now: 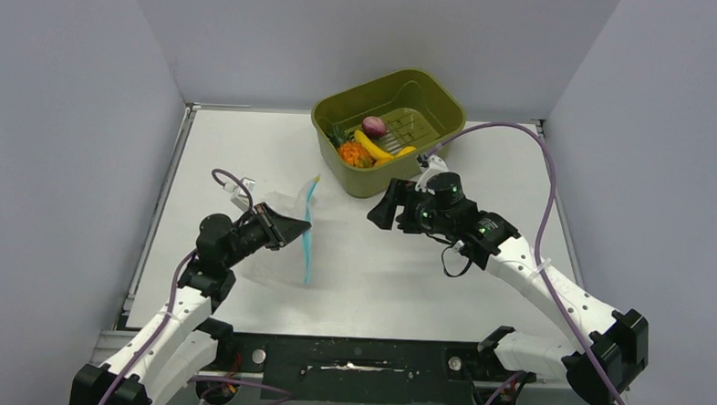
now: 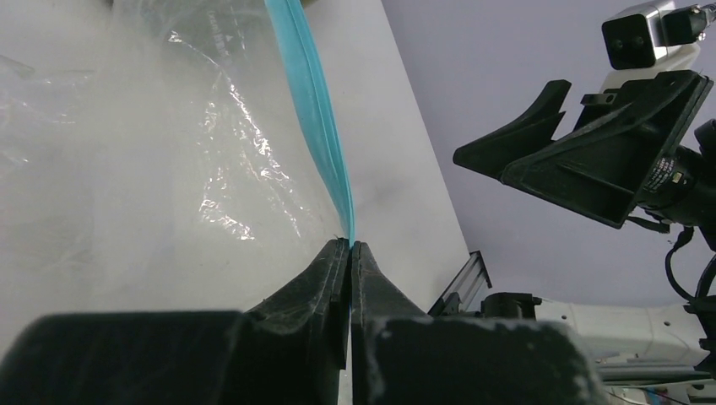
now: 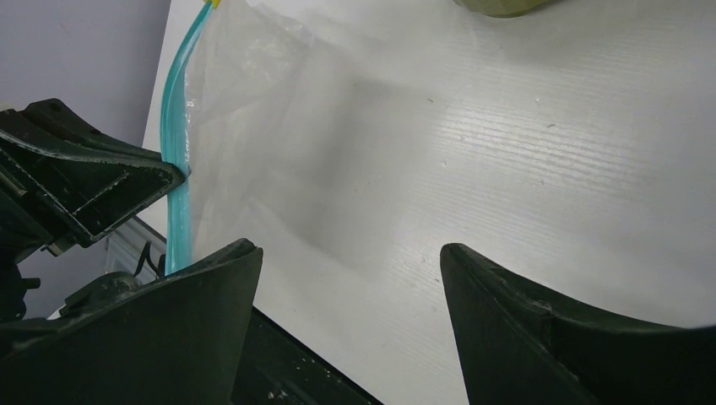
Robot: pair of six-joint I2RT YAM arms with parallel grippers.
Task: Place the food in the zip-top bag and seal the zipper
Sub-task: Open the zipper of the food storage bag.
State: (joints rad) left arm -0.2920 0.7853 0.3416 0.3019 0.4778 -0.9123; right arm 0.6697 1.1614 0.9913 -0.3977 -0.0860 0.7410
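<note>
The clear zip-top bag (image 1: 286, 204) stands on the table left of centre, its teal zipper (image 1: 309, 237) running along its right edge. My left gripper (image 1: 304, 228) is shut on the zipper strip; in the left wrist view the fingertips (image 2: 350, 246) pinch the zipper (image 2: 317, 118), with the bag (image 2: 169, 169) behind. My right gripper (image 1: 379, 206) is open and empty, to the right of the bag; its view shows the bag (image 3: 253, 110) and zipper (image 3: 177, 202) ahead. The food lies in the olive-green basin (image 1: 433, 92): banana (image 1: 373, 147), orange fruit (image 1: 355, 154), purple-pink piece (image 1: 374, 125), yellow-orange piece (image 1: 404, 152).
The basin stands at the back centre-right of the white table (image 1: 379, 276). Grey walls close in the left, right and back. A purple cable (image 1: 531, 137) loops over the right arm; another (image 1: 232, 183) arcs by the left wrist.
</note>
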